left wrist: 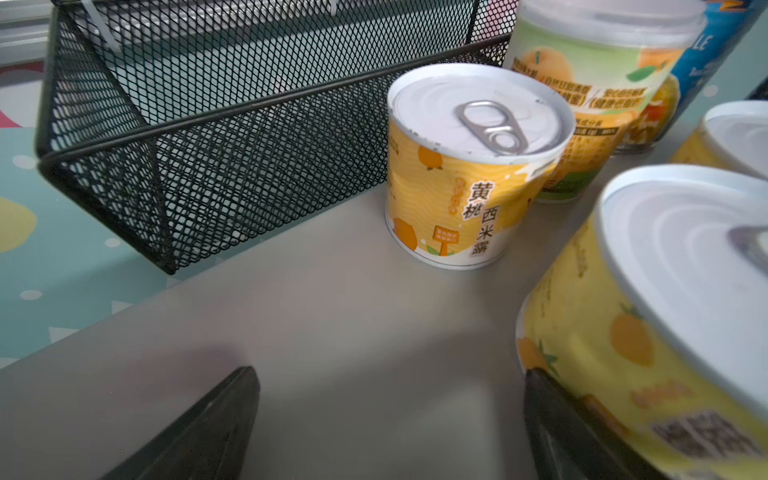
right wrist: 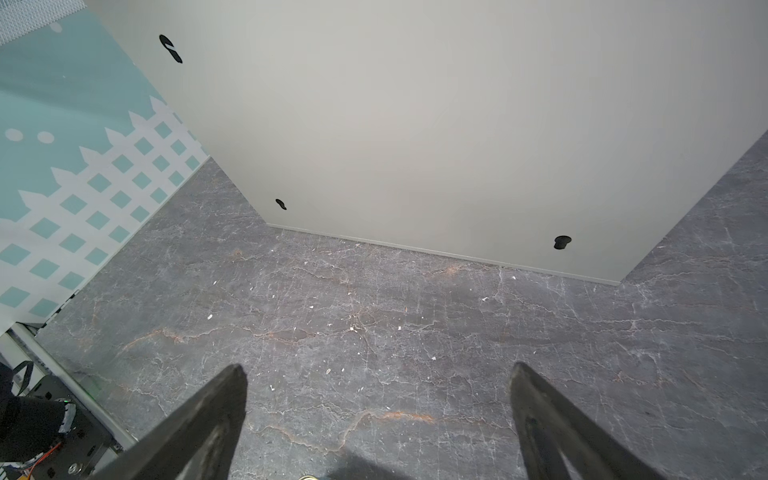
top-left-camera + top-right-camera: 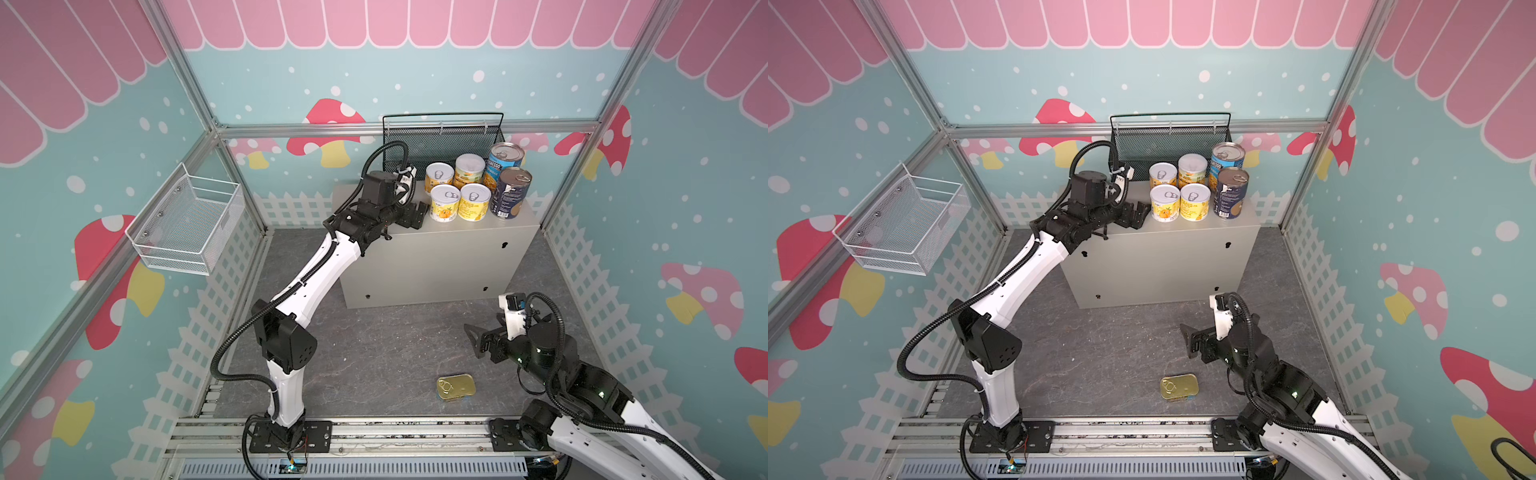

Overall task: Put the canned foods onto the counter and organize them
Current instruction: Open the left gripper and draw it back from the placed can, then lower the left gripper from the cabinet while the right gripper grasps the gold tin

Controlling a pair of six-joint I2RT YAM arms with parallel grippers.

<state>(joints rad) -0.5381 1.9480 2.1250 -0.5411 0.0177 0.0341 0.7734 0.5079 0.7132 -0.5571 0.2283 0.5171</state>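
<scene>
At the left of both top views a white wire basket (image 3: 187, 224) hangs on the wall. The left arm (image 3: 307, 282) reaches up and right from its base on the rail to the left end of the surface (image 3: 436, 266), the beige-grey metal box at upper centre. The left jaws stand wide open over bare metal with nothing between them. In the left wrist view one finger (image 1: 552, 419) sits just beside the nearest tin; whether it touches I cannot tell. A black mesh basket (image 3: 442, 139) stands along the back edge. In front of it, upright on the surface, four yellow-labelled tins (image 3: 445, 203) form a two-by-two block. Just right of them stand two taller blue-labelled tins (image 3: 514, 193), one behind the other. Lower, right of centre, a flat gold-topped tin (image 3: 456, 387) lies alone on the grey marbled floor (image 3: 374, 353), well apart from the box. At the lower right the right arm (image 3: 540, 349) is folded low. The right jaws are spread wide and empty above the floor, pointing towards the box's front face.
</scene>
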